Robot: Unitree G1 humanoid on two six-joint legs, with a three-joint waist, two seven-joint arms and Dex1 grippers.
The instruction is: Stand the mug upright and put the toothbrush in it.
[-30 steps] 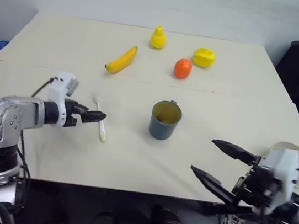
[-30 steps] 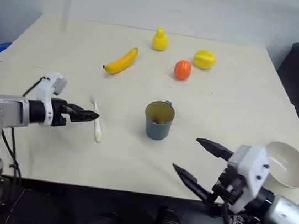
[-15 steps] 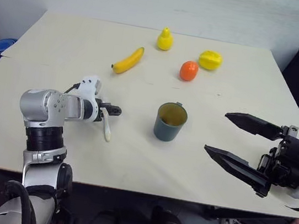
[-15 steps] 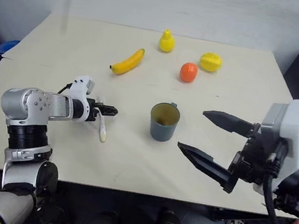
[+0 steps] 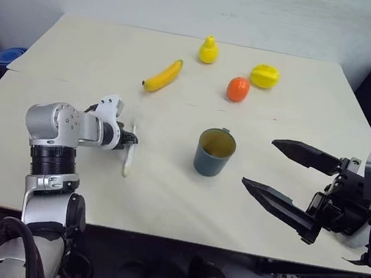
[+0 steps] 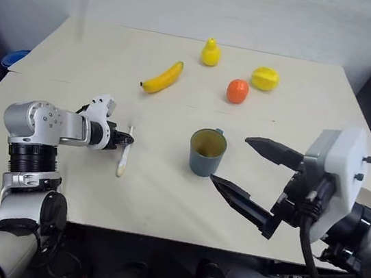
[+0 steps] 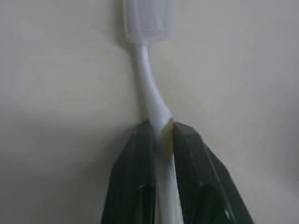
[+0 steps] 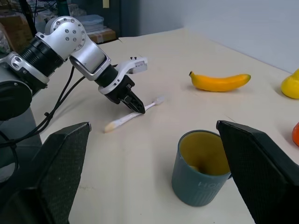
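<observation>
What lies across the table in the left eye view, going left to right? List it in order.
Left gripper shut on the toothbrush → banana → pear → mug → orange → yellow fruit → right gripper, open.

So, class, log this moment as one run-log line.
mug: upright | left gripper: shut on toothbrush, on table | right gripper: open

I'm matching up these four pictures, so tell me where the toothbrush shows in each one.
Left eye view: toothbrush lies on the table, left of centre, in the left tool.
Right eye view: same spot, left of the mug.
Left wrist view: runs up the middle, head at the top, neck pinched between the black fingers.
Right wrist view: centre-left, beyond the mug, at the left tool's tips.
Shared landmark: the left tool shut on it.
</observation>
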